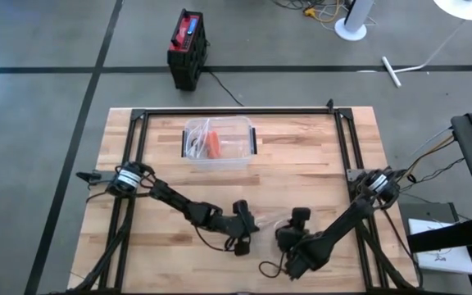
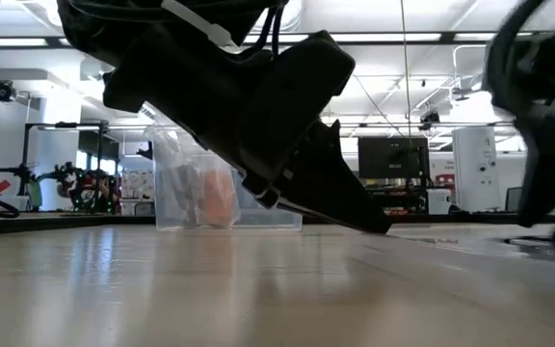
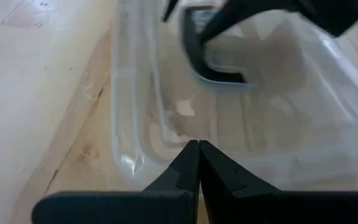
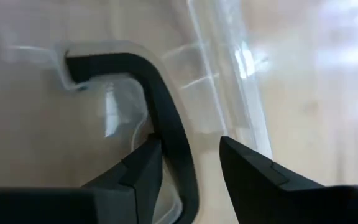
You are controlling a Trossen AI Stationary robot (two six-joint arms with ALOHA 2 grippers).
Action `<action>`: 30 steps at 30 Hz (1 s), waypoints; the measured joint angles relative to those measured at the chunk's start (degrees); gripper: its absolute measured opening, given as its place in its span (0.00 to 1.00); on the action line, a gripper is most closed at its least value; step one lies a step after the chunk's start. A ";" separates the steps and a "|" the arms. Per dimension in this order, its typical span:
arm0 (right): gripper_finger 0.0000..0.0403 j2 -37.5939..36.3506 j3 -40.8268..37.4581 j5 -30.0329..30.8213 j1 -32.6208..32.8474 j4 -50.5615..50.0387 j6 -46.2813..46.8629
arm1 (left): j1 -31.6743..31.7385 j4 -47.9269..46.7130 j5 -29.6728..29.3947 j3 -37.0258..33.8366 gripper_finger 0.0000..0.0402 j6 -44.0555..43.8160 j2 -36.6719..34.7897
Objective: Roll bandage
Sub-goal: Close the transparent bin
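Your left gripper [image 3: 197,145] sits on the near side of the clear plastic box [image 1: 220,164], clenched tight at the rim of the clear plastic lid [image 3: 278,93], though I can't tell if it pinches it. Your right gripper [image 4: 191,146], also near of the box, is released astride the lid's black clip [image 4: 166,124]. I'd judge you're still clearing the lid: next, set it aside and reach into the box, where what is likely the bandage, one orange roll [image 1: 214,144], lies amid white clutter I can't count; one box, one lid, two arms.
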 joint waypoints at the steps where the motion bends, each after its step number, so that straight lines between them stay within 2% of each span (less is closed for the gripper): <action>1: 0.39 0.04 -0.06 1.48 -0.06 -0.10 -0.18 | -0.08 -0.01 0.06 -0.02 0.01 -0.01 0.01; 9: 0.33 -0.07 3.17 8.92 0.49 -0.85 -6.70 | -0.35 0.00 1.05 -0.04 0.01 -0.01 0.09; 17: 0.29 -0.17 3.54 8.27 0.43 -1.70 -9.63 | -0.52 -0.01 0.93 -0.07 0.01 0.00 0.09; 26: 0.18 0.98 1.15 6.01 0.21 -1.43 -9.49 | -0.62 0.02 0.80 -0.11 0.01 0.00 0.09; 30: 0.18 0.98 0.86 4.75 -0.05 -1.06 -10.46 | -0.63 0.10 0.80 -0.11 0.00 0.00 0.09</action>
